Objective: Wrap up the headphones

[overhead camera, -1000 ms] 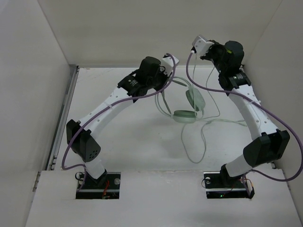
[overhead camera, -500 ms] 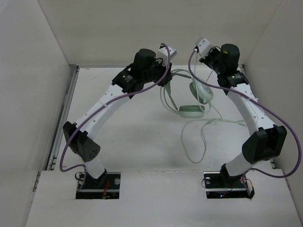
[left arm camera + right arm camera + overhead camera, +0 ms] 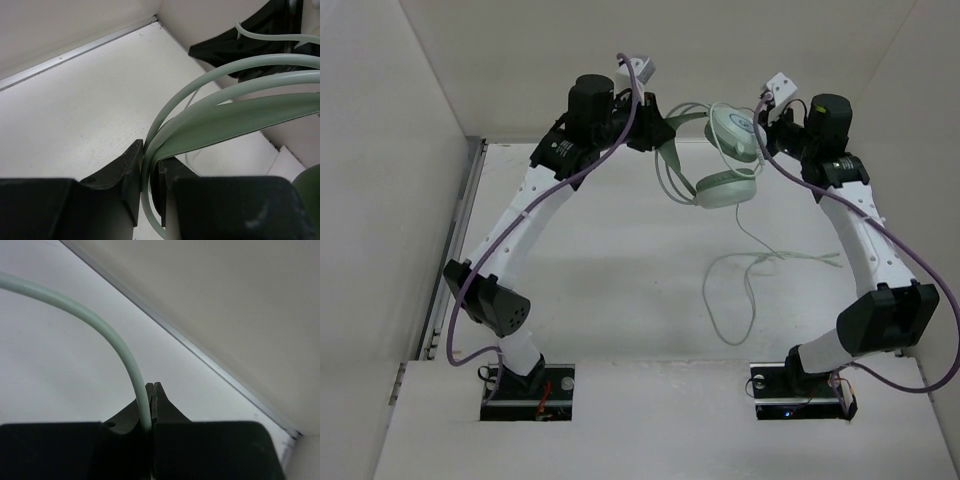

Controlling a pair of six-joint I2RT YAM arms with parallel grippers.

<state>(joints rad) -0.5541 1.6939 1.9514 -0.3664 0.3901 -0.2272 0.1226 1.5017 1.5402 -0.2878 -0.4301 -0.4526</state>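
Mint-green headphones (image 3: 725, 188) aloft between both grippers, left gripper (image 3: 147, 175) clenched on headband (image 3: 235, 117), right gripper (image 3: 151, 407) clenched on thin cable (image 3: 95, 320), upper ear cup (image 3: 732, 130) just beside right gripper.

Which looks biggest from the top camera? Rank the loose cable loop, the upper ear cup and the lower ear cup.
1. Loose cable loop: widest spread by far.
2. Upper ear cup, facing the camera; it is held higher, so nearness may flatter it.
3. Lower ear cup, seen edge-on; likely the same true size.
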